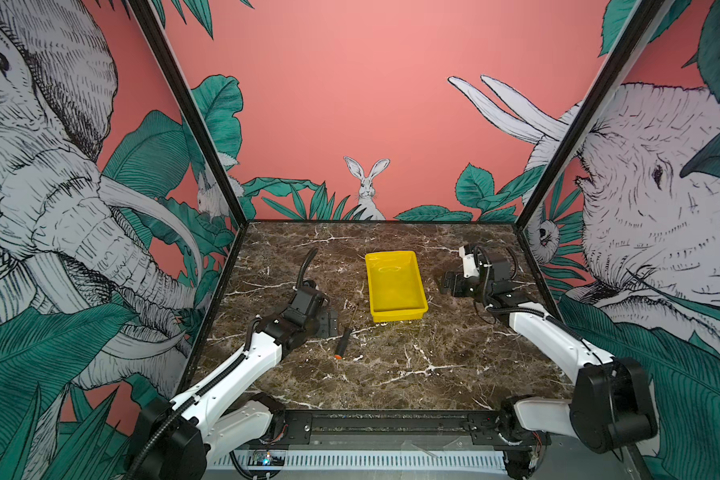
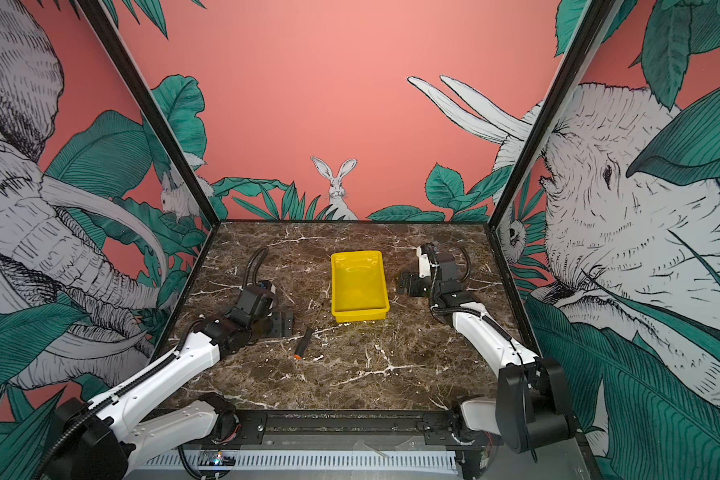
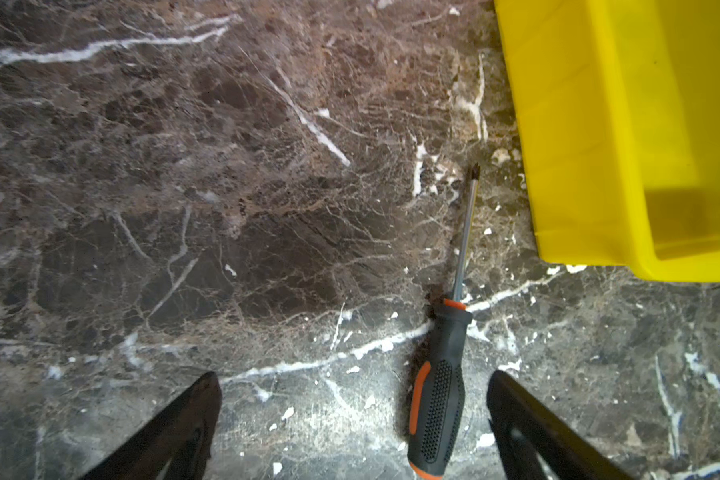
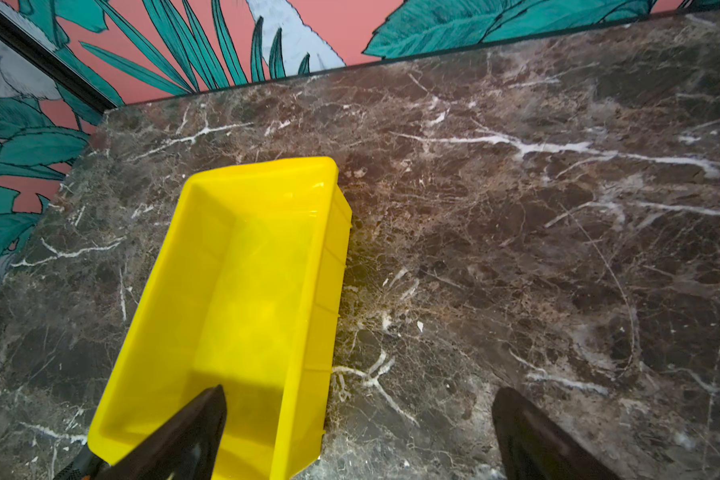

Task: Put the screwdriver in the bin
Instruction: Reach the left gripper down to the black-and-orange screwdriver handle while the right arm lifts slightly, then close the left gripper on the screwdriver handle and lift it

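I found the screwdriver (image 1: pixel 343 341) (image 2: pixel 303 341) lying flat on the marble in both top views, at about seven o'clock from the bin (image 1: pixel 398 316) (image 2: pixel 360 316). It was near the bin's front left corner but not touching it. Its thin metal shaft pointed toward one o'clock and its orange butt toward seven. In the left wrist view the screwdriver (image 3: pixel 439 399) showed a black textured handle with orange trim and a cross-shaped tip just short of the bin (image 3: pixel 570 145). The bin (image 4: pixel 333 249) was a bright yellow rectangular tray, sitting upright with its long sides running twelve to six and its glossy floor in plain sight.
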`<action>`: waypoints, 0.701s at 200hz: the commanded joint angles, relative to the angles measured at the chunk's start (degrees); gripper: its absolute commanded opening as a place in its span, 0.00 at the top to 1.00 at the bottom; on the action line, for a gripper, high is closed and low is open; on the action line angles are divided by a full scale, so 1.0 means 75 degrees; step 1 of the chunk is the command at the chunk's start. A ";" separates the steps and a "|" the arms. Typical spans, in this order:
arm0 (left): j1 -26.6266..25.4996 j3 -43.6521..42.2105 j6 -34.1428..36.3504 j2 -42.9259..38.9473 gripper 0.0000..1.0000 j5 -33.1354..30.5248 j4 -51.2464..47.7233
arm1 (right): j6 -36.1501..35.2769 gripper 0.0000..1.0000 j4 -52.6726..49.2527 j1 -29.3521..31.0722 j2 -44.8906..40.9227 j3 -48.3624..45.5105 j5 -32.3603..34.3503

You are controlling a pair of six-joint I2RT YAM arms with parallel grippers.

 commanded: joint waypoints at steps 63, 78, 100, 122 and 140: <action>-0.1076 0.0244 0.0004 0.1723 0.15 0.0293 -0.0029 | -0.0295 0.01 0.0284 0.0011 0.0046 -0.0036 -0.0057; -0.1076 0.0109 -0.0088 0.1974 0.21 0.0415 0.0350 | -0.0337 0.01 0.0197 0.0011 0.0058 -0.0035 -0.0031; -0.1407 0.0131 -0.0102 0.2374 0.27 0.0547 0.0746 | -0.0315 0.01 0.0114 -0.0034 0.0066 -0.0018 0.0024; -0.1510 0.0368 -0.0035 0.2815 0.33 0.0443 0.0705 | -0.0215 0.01 0.0168 -0.0114 0.0011 -0.0117 0.0114; -0.1553 0.0375 -0.0004 0.3105 0.36 0.0482 0.0899 | -0.0141 0.01 0.0163 -0.0201 -0.0032 -0.0174 0.0103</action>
